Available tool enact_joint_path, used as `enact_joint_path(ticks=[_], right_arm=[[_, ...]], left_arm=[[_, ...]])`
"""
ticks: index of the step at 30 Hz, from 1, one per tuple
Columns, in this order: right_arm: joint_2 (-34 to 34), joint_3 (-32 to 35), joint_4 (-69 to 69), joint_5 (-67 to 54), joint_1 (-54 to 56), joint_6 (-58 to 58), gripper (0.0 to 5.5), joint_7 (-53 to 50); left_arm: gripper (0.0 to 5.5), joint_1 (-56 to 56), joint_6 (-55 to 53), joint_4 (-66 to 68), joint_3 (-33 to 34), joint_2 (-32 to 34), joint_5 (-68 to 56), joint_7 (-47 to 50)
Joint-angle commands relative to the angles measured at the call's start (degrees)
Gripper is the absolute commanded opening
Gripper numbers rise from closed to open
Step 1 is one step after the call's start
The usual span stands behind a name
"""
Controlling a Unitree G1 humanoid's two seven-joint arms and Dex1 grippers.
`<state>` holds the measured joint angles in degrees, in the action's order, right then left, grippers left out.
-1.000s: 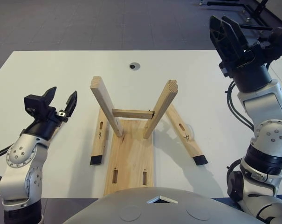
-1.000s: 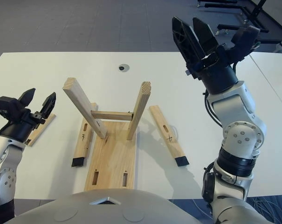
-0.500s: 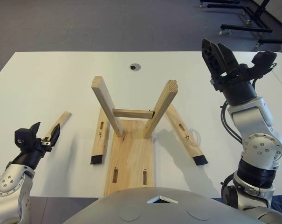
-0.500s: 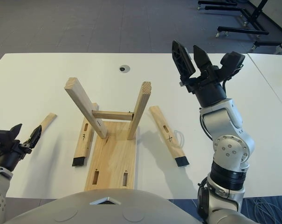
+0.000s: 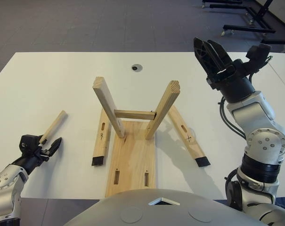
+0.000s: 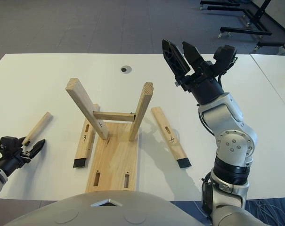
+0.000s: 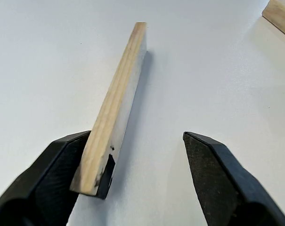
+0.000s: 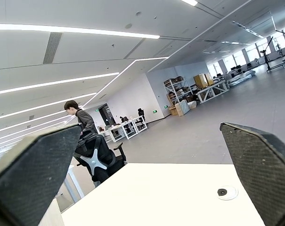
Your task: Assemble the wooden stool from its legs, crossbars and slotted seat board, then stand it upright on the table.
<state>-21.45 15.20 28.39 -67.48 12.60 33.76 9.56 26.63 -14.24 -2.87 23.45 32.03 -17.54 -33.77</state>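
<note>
At left, my left gripper [image 7: 136,141] is straddling the near end of the loose crossbar [image 7: 119,89], fingers spread, one pad apparently touching wood. Closing this off-centre is risking a skewed, slipping pinch. Mid-table, two legs [image 5: 108,107] are standing in the seat board [image 5: 133,162]. At right, my right gripper [image 5: 212,51] is hanging wide open and empty.

The two head views look forward and down onto the table [image 5: 48,75] from side by side, sharing nearly the same field, the seat board [image 5: 133,155] included. The left wrist view sits low and very close to the loose crossbar [image 7: 118,94], facing along it. The right wrist view faces across the table's far part and up into the room, sharing the grommet [image 8: 227,192] with them.
</note>
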Motion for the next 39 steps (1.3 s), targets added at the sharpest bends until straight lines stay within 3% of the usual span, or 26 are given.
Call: enact_joint_path(ticks=[1, 19, 23, 27, 30, 34, 39], right_arm=[[-0.87, -0.09, -0.69, -0.11, 1.57, 0.92, 5.40, 0.26], [0.27, -0.33, -0.79, 1.41, 1.42, -0.26, 5.40, 0.38], [0.62, -0.18, -0.94, 1.24, 1.76, -0.60, 5.40, 0.43], [0.55, 1.48, -3.02, -0.19, 4.04, -0.85, 5.40, 0.52], [0.64, 3.13, -4.56, -5.22, 7.13, -0.08, 5.40, 1.27], [1.88, 1.74, -4.29, -16.28, 11.03, 2.33, 5.40, 4.37], [3.71, -5.13, -4.60, -16.52, 15.16, 4.25, 5.40, 11.35]], left_arm=[[3.28, 1.54, -3.43, -0.81, -2.07, 0.50, 0.65, -0.96], [0.38, 0.03, -1.99, -0.29, -5.87, 1.19, 2.43, -1.15], [0.38, -2.94, 1.53, -2.72, -3.06, -1.12, -1.82, -1.10], [0.38, -9.49, 0.45, -8.37, 1.68, -2.41, -10.65, -0.22], [0.38, -20.60, -5.36, -17.21, 4.25, -3.38, -28.26, 1.88], [0.38, -33.94, -12.98, -27.00, -1.39, -4.46, -51.60, 3.84], [0.38, -45.62, -20.46, -27.71, -12.75, -6.49, -63.94, 1.72]])
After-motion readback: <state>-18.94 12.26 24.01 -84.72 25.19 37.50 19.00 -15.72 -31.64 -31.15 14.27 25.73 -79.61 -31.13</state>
